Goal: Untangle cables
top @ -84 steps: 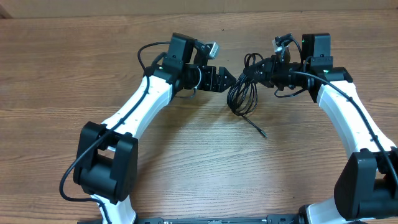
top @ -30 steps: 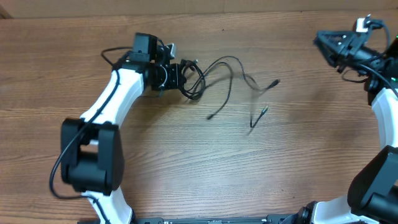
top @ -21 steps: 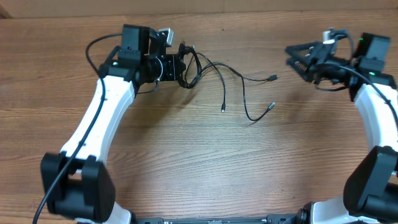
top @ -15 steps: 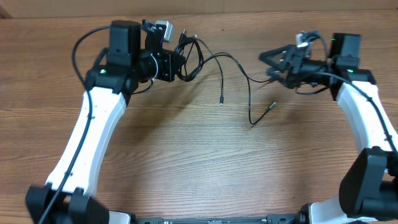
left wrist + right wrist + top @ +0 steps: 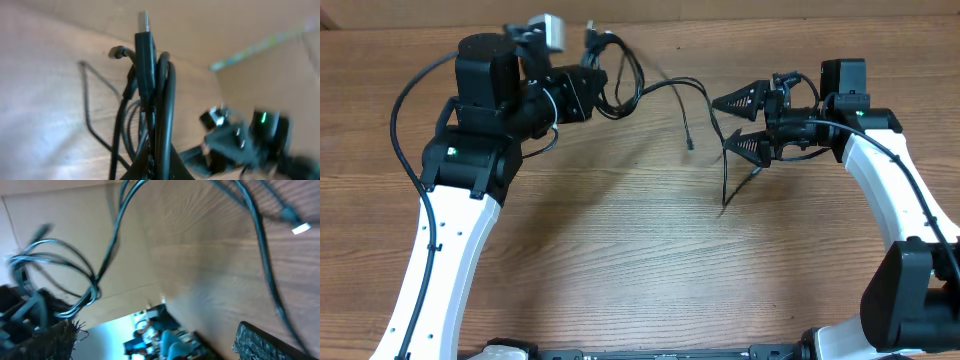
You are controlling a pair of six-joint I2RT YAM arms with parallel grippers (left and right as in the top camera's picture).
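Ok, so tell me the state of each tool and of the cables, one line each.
left tool: shut on the cables.
right tool: open wide, holding nothing, one strand close in front of it.
cables: bunched and partly wound together at the left tool, loose strands trailing toward the right tool.
silver-tipped plug: sticking up out of the bunch.

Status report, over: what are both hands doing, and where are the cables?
Left hand shut on cables. Right hand open, loose strand crossing in front, not gripped. No obstruction seen.
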